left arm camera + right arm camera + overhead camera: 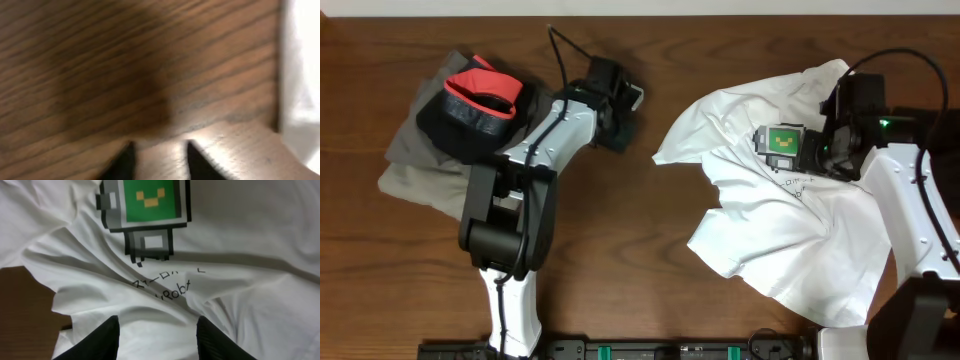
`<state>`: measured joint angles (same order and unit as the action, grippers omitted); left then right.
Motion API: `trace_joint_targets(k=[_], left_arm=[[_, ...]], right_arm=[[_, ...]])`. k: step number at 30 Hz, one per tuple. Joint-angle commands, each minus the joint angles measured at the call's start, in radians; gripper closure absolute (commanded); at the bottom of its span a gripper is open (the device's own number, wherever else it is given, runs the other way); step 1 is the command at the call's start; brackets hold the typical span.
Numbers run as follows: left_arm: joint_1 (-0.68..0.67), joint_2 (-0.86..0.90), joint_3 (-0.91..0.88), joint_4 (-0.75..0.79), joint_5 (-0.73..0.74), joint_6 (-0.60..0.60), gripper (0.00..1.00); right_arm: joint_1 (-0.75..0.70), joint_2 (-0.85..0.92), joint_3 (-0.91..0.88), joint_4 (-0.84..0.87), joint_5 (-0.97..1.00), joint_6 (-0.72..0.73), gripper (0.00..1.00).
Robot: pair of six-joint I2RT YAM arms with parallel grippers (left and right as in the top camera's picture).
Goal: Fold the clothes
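A large white T-shirt (pixel 790 220) lies crumpled on the right of the wooden table, its green-and-black chest print (pixel 781 141) above small dark lettering. My right gripper (pixel 817 152) hovers over the shirt just right of the print, open and empty; in the right wrist view its fingers (pixel 157 330) frame white cloth (pixel 240 280) below the print (pixel 145 205). My left gripper (pixel 625 125) is near the table's middle, left of the shirt's edge, open over bare wood (pixel 159 155). A strip of white shirt (pixel 300 75) shows at the right of the left wrist view.
A pile of other garments lies at the far left: grey-tan cloth (pixel 415 170), a black piece (pixel 470 125) and a red one (pixel 480 82) on top. The left arm's body (pixel 510 210) stands beside it. Bare wood (pixel 620 250) lies between pile and shirt.
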<state>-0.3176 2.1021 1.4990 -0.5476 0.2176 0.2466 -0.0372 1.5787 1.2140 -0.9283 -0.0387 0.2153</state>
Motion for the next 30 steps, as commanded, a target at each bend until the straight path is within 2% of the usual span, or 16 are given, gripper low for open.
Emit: trace_joint_targets(k=[1, 2, 6, 14, 15, 16, 17, 19, 22, 26, 30], left_arm=[[-0.046, 0.002, 0.005, 0.000, 0.146, 0.015, 0.45], [-0.060, 0.002, 0.005, 0.003, 0.163, 0.016, 0.40], [-0.124, 0.002, 0.005, 0.026, 0.175, 0.066, 0.33], [-0.201, 0.043, 0.005, 0.045, 0.084, 0.118, 0.35], [-0.204, 0.055, 0.005, 0.045, 0.084, 0.128, 0.38], [-0.204, 0.068, 0.005, 0.045, 0.084, 0.137, 0.46], [-0.203, 0.078, 0.005, 0.046, 0.076, 0.138, 0.59], [-0.198, 0.084, 0.005, 0.049, 0.036, 0.137, 0.92], [-0.182, 0.072, 0.011, 0.056, -0.084, 0.055, 0.94], [-0.135, 0.019, 0.019, 0.051, -0.321, -0.109, 0.94], [-0.064, -0.046, 0.019, -0.006, -0.394, -0.153, 0.94]], right_arm=[[-0.001, 0.031, -0.023, 0.005, -0.019, -0.010, 0.52], [-0.001, 0.035, -0.023, 0.005, -0.019, -0.010, 0.52], [-0.001, 0.037, -0.023, 0.007, -0.019, -0.010, 0.52], [-0.001, 0.037, -0.023, 0.008, -0.019, -0.011, 0.52], [-0.001, 0.037, -0.023, 0.008, -0.019, -0.011, 0.52], [-0.001, 0.037, -0.023, 0.008, -0.019, -0.011, 0.52], [-0.001, 0.037, -0.023, 0.008, -0.019, -0.010, 0.52], [-0.001, 0.037, -0.023, 0.007, -0.019, -0.011, 0.53], [-0.001, 0.037, -0.023, 0.008, -0.019, -0.010, 0.52], [-0.001, 0.038, -0.031, 0.019, -0.019, -0.011, 0.50], [-0.001, 0.045, -0.056, 0.046, -0.019, -0.010, 0.48]])
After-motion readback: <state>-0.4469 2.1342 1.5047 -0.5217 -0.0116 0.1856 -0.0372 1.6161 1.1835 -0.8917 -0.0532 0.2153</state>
